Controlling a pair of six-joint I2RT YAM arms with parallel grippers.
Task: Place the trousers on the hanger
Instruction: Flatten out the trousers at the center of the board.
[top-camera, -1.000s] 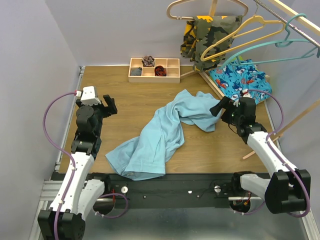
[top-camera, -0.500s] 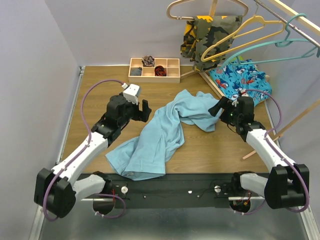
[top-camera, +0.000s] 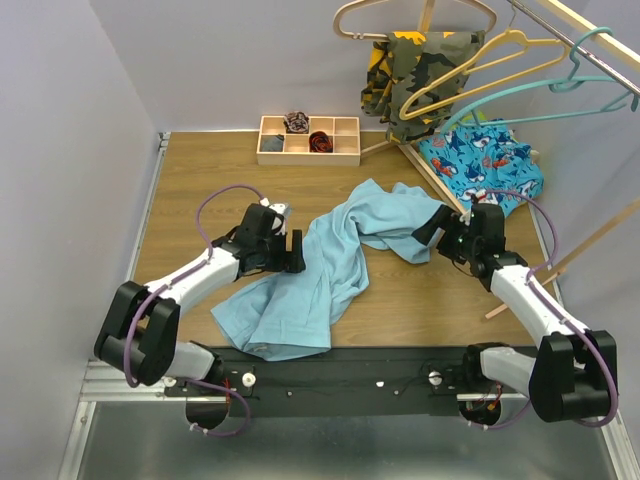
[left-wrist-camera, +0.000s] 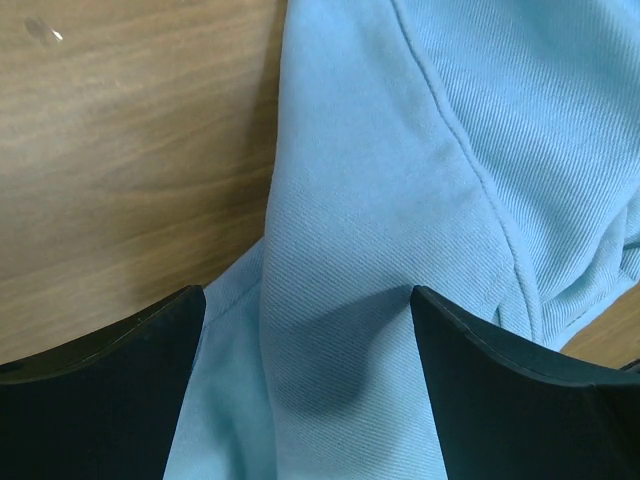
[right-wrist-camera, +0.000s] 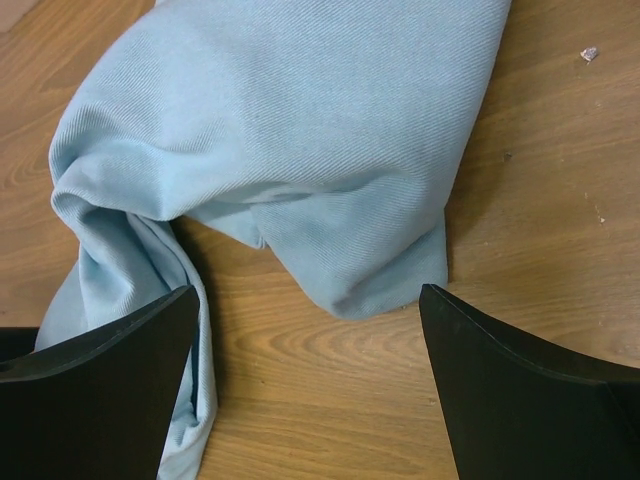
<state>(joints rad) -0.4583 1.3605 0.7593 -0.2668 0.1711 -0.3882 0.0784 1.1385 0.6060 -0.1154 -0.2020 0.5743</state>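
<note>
Left gripper (top-camera: 293, 251) dropped over trousers (top-camera: 322, 268), spread | right gripper (top-camera: 431, 227) spread too

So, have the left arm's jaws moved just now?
Yes. The left jaws swung right, away from the table's left edge, and now sit over the trousers.

The trousers (top-camera: 320, 265) lie mid-table, the left gripper (top-camera: 293, 250) at their left edge, the right gripper (top-camera: 433, 226) at their right end, the hanger (top-camera: 577, 62) behind
</note>
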